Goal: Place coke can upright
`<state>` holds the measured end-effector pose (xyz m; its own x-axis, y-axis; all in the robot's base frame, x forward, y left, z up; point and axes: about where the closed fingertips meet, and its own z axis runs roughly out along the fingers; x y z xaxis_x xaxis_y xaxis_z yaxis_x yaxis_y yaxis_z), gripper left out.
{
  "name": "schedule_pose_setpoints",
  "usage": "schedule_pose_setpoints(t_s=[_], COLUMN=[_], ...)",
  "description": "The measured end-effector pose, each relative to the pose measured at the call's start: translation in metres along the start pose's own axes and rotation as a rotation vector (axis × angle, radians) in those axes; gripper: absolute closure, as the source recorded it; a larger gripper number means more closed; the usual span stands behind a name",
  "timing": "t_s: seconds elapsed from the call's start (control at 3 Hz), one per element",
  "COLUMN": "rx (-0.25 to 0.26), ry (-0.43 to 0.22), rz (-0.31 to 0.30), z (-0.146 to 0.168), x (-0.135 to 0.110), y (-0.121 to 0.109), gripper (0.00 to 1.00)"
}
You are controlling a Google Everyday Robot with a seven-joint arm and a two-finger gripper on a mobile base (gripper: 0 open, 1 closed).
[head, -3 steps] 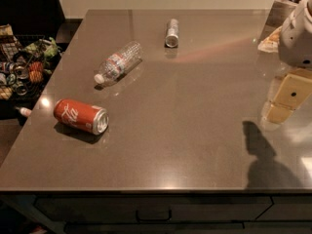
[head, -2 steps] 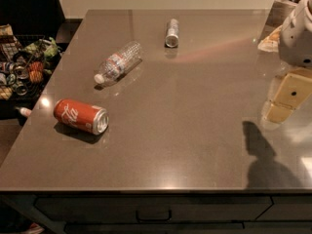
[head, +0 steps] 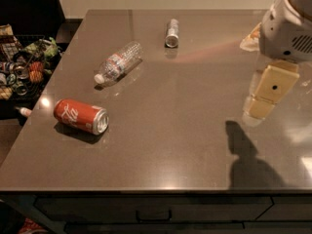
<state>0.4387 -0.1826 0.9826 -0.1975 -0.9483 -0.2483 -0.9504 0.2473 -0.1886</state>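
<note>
The red coke can [head: 80,116] lies on its side near the front left of the dark table [head: 175,140], with its silver top facing right and toward the front. My gripper [head: 269,92] hangs over the right side of the table, far to the right of the can and touching nothing. It holds nothing that I can see.
A clear plastic bottle [head: 117,62] lies on its side behind the coke can. A slim silver can [head: 171,32] lies at the back middle. A basket of snacks [head: 22,65] stands off the table's left edge. A pale part of my gripper shows at the back right.
My gripper and arm have shifted a little to the left. The cans and the bottle have not moved.
</note>
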Motion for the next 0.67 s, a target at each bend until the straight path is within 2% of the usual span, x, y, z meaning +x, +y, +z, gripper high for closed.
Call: schedule_pose_setpoints(t_s=[0.33, 0.67], rx=[-0.056, -0.091], ry=[-0.055, -0.092], rz=[-0.009, 0.011], z=[0.010, 0.028], x=[-0.041, -0.097], y=[0.007, 0.014], gripper=[0.00, 0.00])
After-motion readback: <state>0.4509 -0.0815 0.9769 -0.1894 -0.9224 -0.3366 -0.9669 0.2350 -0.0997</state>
